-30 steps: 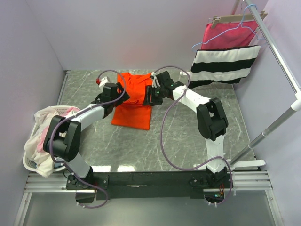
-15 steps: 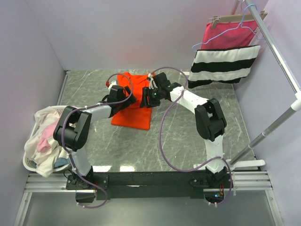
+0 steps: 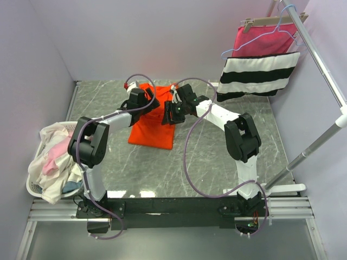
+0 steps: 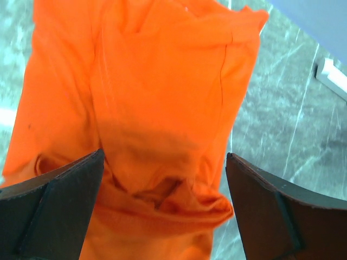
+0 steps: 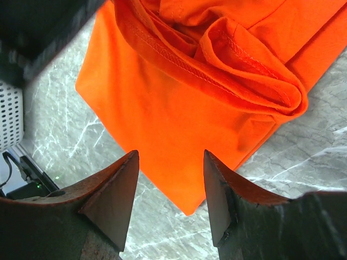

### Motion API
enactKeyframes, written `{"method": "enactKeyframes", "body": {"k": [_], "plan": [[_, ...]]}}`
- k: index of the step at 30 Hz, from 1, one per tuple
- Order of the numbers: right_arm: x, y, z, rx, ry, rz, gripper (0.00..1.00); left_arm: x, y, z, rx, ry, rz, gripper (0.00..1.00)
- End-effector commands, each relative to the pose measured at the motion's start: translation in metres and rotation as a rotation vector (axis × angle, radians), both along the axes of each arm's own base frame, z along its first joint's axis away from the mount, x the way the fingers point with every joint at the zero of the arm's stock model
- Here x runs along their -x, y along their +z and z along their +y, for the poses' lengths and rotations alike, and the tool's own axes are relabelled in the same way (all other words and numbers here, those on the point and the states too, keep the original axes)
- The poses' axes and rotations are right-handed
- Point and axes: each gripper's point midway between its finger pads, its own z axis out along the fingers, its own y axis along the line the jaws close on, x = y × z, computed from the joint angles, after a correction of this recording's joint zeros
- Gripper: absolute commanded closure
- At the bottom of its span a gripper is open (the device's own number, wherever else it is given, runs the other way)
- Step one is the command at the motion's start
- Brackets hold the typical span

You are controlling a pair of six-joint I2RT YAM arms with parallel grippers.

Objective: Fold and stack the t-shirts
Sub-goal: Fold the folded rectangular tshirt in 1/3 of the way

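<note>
The orange-red t-shirt (image 3: 153, 123) lies partly folded on the marble table, long side running front to back. My left gripper (image 3: 142, 104) is open over its far left part; in the left wrist view the bunched cloth (image 4: 162, 135) sits between the spread jaws. My right gripper (image 3: 166, 114) is open just above the shirt's right edge; the right wrist view shows a rolled fold (image 5: 244, 70) and a corner of the shirt (image 5: 187, 208) between the jaws. Cream-white and pale pink shirts (image 3: 50, 157) are heaped in a basket at the left.
A white laundry basket (image 3: 32, 187) stands at the table's left front. A pink cloth with black and white stripes (image 3: 259, 67) hangs from a rack (image 3: 320, 59) at the back right. Pale lavender walls close the back and left.
My left gripper has moved away from me and to the right, along the shirt's left edge to its far part. My right gripper has shifted slightly left over the shirt.
</note>
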Motion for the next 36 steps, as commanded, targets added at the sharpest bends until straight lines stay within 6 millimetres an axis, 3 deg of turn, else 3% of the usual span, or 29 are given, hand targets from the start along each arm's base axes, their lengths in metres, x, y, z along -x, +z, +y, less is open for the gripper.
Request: {"method": "enactKeyframes", "body": {"k": [1,5,7,12,16,19,27,36], "plan": [[-0.002,0.008,-0.002,-0.006,-0.003,-0.030,0.42,-0.023,0.004,0.011,-0.040,0.030,-0.042,0.01],[-0.002,0.010,-0.003,-0.003,-0.003,-0.036,0.42,-0.018,0.012,0.018,-0.042,0.039,-0.062,0.01],[-0.001,0.009,-0.003,-0.001,-0.002,-0.036,0.42,-0.011,0.032,0.019,-0.030,0.037,-0.103,0.01],[-0.004,0.009,0.000,-0.015,0.001,-0.032,0.42,0.014,0.056,0.030,-0.035,0.041,-0.109,0.01],[-0.005,0.004,0.002,-0.019,0.004,-0.019,0.42,0.032,0.062,0.031,-0.023,0.012,-0.107,0.01],[-0.004,0.004,0.003,-0.017,0.004,-0.018,0.42,0.044,0.059,0.030,-0.011,-0.003,-0.100,0.01],[-0.003,0.005,0.000,-0.009,0.002,-0.023,0.42,0.061,0.021,0.019,-0.014,-0.033,-0.017,0.01],[-0.002,0.001,-0.001,-0.001,0.002,-0.017,0.42,0.047,-0.002,0.013,-0.050,-0.034,0.024,0.01]]}}
